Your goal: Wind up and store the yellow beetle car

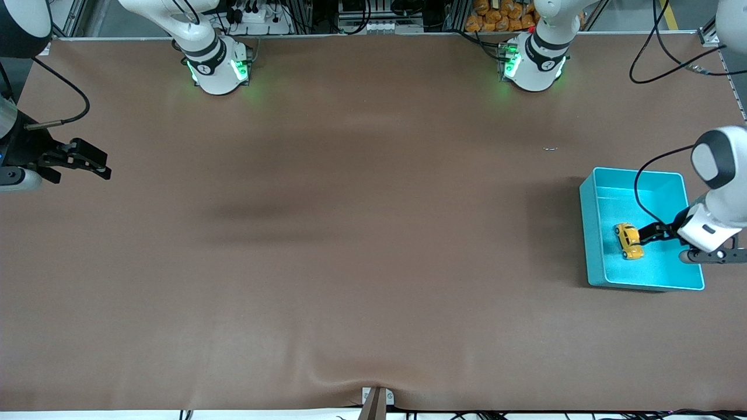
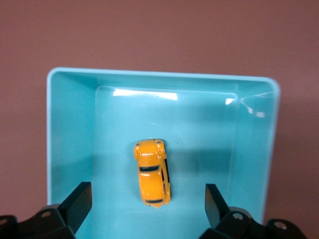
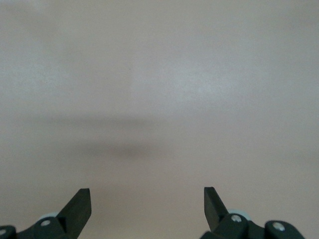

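Left gripper [image 2: 146,206] spread wide over bin [image 1: 594,245]; yellow beetle car [image 2: 152,172] inside, ungripped. Right gripper [image 3: 147,204] waits, spread.

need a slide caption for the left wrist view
Open left gripper above the turquoise bin, with the yellow beetle car resting on the bin floor between its spread fingers.

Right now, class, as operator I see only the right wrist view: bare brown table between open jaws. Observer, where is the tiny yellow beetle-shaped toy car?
Observer: The yellow beetle car lies inside the turquoise plastic bin, at the left arm's end of the table.
Operator: Is anything holding it?
Observer: No. The left gripper is over the bin, jaws open either side of the car, not touching it.
Operator: And my own gripper?
Observer: The right gripper waits over the right arm's end of the table.
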### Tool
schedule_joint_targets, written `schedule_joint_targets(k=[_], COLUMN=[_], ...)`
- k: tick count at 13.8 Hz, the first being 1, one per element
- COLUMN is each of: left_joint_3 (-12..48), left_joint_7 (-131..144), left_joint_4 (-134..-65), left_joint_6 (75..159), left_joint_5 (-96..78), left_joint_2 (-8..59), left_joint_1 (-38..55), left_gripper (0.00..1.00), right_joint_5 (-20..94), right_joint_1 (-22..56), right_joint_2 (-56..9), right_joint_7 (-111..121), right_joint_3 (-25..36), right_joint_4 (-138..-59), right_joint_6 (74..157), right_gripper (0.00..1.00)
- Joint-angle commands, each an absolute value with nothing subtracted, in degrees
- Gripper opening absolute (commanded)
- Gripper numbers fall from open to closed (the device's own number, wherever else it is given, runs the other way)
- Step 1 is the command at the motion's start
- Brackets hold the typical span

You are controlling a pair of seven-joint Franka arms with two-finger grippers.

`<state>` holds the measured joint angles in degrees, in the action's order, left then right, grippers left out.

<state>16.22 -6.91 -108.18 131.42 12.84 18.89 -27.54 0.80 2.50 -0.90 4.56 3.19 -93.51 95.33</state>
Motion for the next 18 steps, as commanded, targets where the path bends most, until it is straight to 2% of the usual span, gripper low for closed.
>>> schedule_joint_targets(k=[1, 4, 8, 9, 13, 15, 18], left_joint_3=[19.14, 22.84, 25.23, 24.01, 9.09, 2.75, 2.55], left_joint_7=[-6.95, -6.77, -6.42, -5.46, 0.08, 0.88, 0.18], left_joint_4=[-108.99, -107.50, -102.05, -101.52, -100.90, -98.37, -94.92], left_joint_6=[125.70, 117.36, 103.30, 101.44, 98.35, 95.39, 91.50], left_joint_5=[13.63, 11.62, 5.19, 4.84, 3.52, 0.55, -0.17], left_joint_2=[11.97, 6.08, 0.98, -0.51, -4.48, -4.66, -3.43], left_joint_1=[-27.60, -27.60, -26.29, -23.23, -3.65, 2.61, 2.72], left_gripper=[1.00, 1.00, 1.00, 1.00, 1.00, 1.00, 1.00], right_joint_5=[-0.09, -0.09, -0.09, 0.09, 0.26, 0.18, 0.44], right_joint_1=[2.99, 2.99, 2.99, 2.90, 2.81, 2.81, 2.81], right_joint_2=[-0.88, -0.97, -1.05, -1.05, -1.05, -1.05, -1.05], right_joint_7=[3.95, 3.87, 3.87, 3.87, 3.87, 3.87, 3.87], right_joint_3=[3.34, 3.34, 3.34, 3.34, 3.34, 3.34, 3.34], right_joint_4=[-93.60, -93.52, -93.52, -93.52, -93.43, -93.43, -93.43], right_joint_6=[95.62, 95.62, 95.62, 95.62, 95.63, 95.62, 95.62], right_gripper=[1.00, 1.00, 1.00, 1.00, 1.00, 1.00, 1.00])
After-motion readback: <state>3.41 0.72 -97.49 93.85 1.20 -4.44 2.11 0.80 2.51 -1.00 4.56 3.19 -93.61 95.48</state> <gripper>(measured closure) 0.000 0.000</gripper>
